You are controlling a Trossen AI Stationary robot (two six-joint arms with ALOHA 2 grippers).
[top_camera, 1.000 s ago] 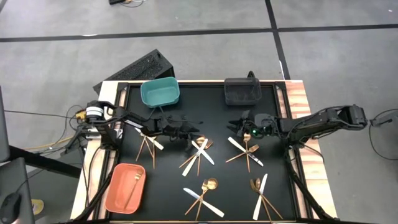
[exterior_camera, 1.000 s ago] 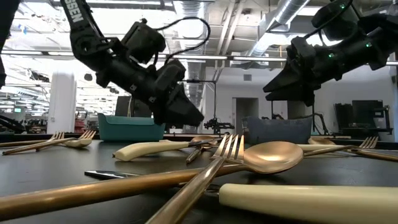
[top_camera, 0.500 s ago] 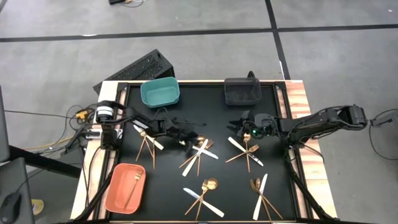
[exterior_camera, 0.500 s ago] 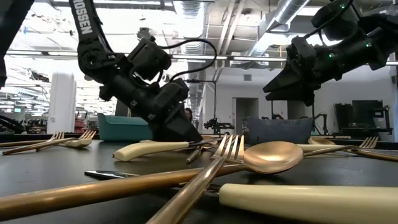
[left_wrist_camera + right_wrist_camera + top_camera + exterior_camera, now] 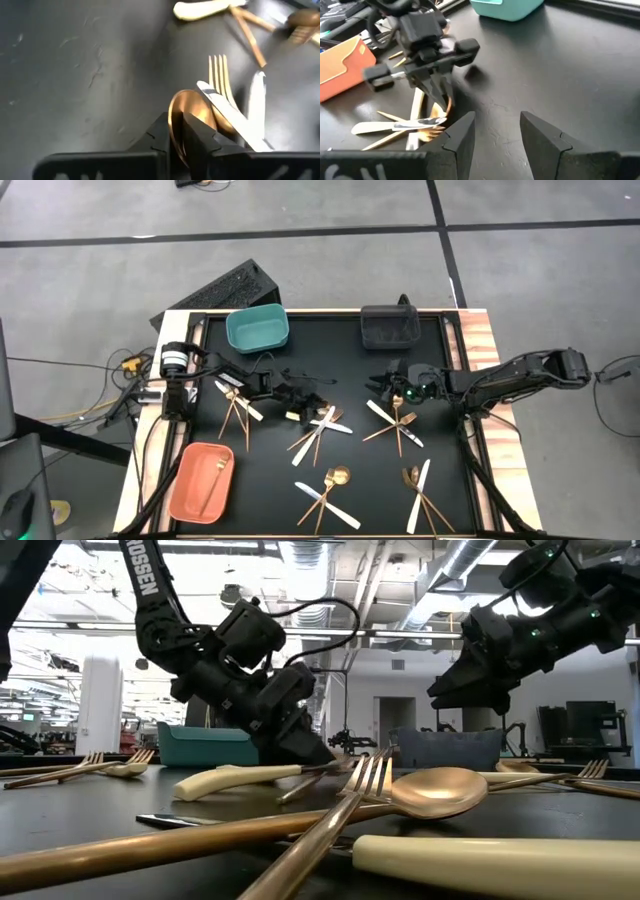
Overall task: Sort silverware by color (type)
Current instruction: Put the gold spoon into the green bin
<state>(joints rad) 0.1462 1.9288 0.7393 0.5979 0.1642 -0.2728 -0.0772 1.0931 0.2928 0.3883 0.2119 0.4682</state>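
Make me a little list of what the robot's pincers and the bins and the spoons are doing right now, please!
left pincer: shut on the bowl of a gold spoon in the middle pile, down at the black mat
right pincer: open, hovering above the mat, holding nothing
teal bin: far edge of the mat, looks empty
black bin: far edge of the mat, contents cannot be told
salmon bin: near left corner, one gold utensil inside
loose silverware: several mixed piles on the mat
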